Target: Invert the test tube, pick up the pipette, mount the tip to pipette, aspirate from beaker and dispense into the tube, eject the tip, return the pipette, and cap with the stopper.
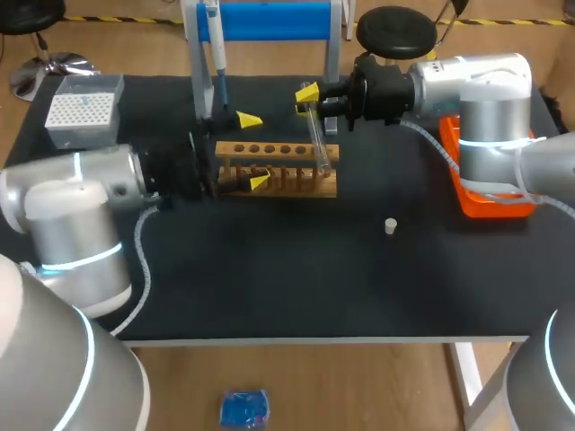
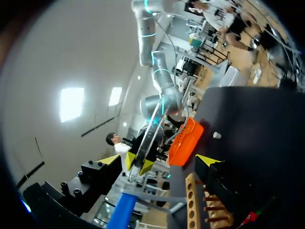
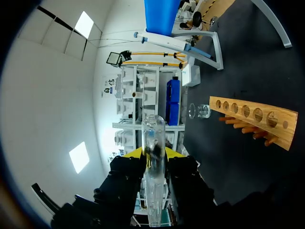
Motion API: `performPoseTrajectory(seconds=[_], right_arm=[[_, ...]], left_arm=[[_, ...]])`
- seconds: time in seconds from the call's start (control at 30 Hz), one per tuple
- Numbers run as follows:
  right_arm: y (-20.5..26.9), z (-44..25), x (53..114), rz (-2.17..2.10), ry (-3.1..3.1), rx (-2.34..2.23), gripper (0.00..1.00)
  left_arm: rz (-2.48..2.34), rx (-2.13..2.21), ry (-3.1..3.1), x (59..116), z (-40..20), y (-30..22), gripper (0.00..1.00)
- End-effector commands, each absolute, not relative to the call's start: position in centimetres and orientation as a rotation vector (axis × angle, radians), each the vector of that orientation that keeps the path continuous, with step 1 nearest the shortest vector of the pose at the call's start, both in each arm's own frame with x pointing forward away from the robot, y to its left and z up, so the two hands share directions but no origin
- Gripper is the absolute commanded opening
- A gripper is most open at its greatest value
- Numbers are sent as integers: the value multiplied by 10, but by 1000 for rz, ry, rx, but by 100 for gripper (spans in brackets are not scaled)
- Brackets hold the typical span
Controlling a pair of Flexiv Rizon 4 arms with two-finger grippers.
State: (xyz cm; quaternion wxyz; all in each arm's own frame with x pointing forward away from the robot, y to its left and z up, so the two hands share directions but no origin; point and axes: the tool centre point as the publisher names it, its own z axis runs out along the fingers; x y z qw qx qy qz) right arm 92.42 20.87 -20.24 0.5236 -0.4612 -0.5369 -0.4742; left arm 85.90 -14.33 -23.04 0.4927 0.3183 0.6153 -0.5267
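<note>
A clear test tube (image 1: pixel 316 136) hangs tilted over the right end of the wooden rack (image 1: pixel 287 151), with my right gripper (image 1: pixel 308 95) shut on its upper part. From the right wrist the tube (image 3: pixel 153 162) runs straight out between the fingers, and the rack (image 3: pixel 255 119) lies ahead. My left gripper (image 1: pixel 254 151) stands wide open in the air above the rack's left end. From the left wrist the tube (image 2: pixel 148 138) shows ahead between the open gripper (image 2: pixel 159 161). The pipette (image 1: pixel 216 49) hangs on its blue-topped stand (image 1: pixel 269 20). A small white stopper (image 1: pixel 391 225) lies on the mat.
A white tip box (image 1: pixel 83 109) sits at the back left. An orange tray (image 1: pixel 485 197) lies under my right arm. A glass beaker (image 3: pixel 200 111) stands beyond the rack. A blue item (image 1: pixel 244 406) lies on the floor, off the table.
</note>
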Motion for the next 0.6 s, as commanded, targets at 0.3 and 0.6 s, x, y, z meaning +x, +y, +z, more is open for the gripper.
performPoseTrajectory(seconds=[0.3,0.6], right_arm=[[208,-202,924,-1135,-1287,-1104,0],[208,-202,924,-1135,-1287,-1104,0]], left_arm=[[-1267,805,1232,878,-229,-144,100],[-1196,831,1241,874,-222,-142,100]])
